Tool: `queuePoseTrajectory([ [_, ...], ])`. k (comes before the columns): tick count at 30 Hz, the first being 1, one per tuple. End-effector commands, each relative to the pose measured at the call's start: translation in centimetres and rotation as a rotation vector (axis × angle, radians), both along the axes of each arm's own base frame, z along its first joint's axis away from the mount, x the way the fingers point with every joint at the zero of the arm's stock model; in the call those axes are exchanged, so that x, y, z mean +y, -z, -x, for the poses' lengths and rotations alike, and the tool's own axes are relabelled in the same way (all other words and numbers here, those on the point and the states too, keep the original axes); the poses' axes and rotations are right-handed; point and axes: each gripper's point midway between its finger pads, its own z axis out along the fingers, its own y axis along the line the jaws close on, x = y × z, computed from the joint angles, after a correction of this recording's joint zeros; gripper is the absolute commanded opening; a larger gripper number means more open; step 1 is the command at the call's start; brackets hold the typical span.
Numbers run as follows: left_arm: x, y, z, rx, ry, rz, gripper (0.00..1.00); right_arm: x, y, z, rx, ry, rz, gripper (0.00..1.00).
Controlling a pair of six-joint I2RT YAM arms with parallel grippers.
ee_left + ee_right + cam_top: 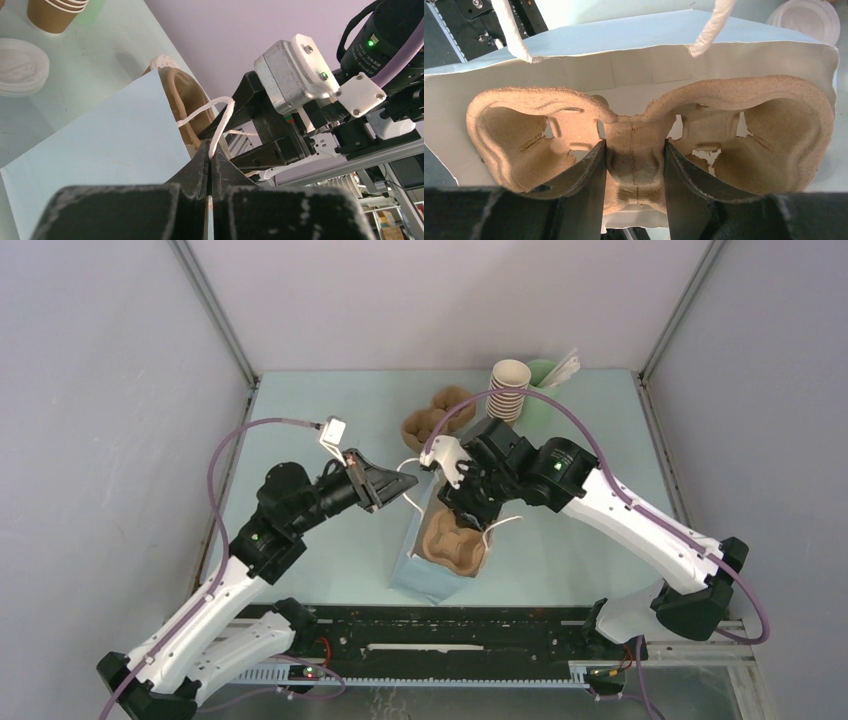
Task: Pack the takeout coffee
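1. Okay, bag [415, 575]: one, pale blue, standing mid-table, with two white cord handles. Your left gripper [210, 160] is pinched fully closed on one handle [222, 117]. Hold it taut and outward so the mouth gapes.
2. Pulp trays: two. One carrier [452, 548] is partway into the bag, its top edge above the rim. Your right gripper [634, 150] is about half open, jaws clamped across the centre spine. Lower it straight, clear both bag walls, and release only once it bottoms out. The spare carrier [437, 415] lies at the back.
3. Cup stack [508, 390]: one, lidless brown cups. The exact cup count is unclear.
4. Green cup [545, 395]: one, just beside the stack, holding sticks.
5. Lids [806, 17]: one white pile, number unclear.
6. One lidded takeout coffee shows partly, behind the bag. See it clearly before loading a well.
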Motion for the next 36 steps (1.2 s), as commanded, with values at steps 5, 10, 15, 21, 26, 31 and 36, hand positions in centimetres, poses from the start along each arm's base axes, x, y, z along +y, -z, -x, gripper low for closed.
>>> queuePoseTrajectory([
  [5,1.1,0.7,-0.4,0.006,-0.070,0.015,0.00,2.3,-0.2,-0.7,-0.022,-0.052,-0.036,0.46],
  [10,1.5,1.1,-0.3,0.007,-0.084,0.006,0.00,3.1,0.5,-0.9,-0.010,-0.045,0.007,0.48],
  [15,2.1,1.5,-0.3,0.000,-0.111,0.000,0.00,3.3,1.1,-1.2,0.009,-0.032,0.027,0.52],
  [21,2.8,2.2,-0.3,-0.001,-0.144,-0.025,0.00,4.0,0.4,0.4,0.082,-0.070,-0.018,0.52],
  [26,3.3,2.5,-0.2,-0.009,-0.157,-0.041,0.00,3.7,0.0,2.6,0.170,-0.100,-0.019,0.49],
  [31,3.4,2.7,-0.2,-0.009,-0.160,-0.041,0.00,4.2,0.7,3.0,0.204,-0.101,-0.011,0.49],
  [36,3.5,2.7,-0.2,-0.010,-0.166,-0.038,0.00,5.3,0.4,2.8,0.216,-0.091,-0.045,0.51],
])
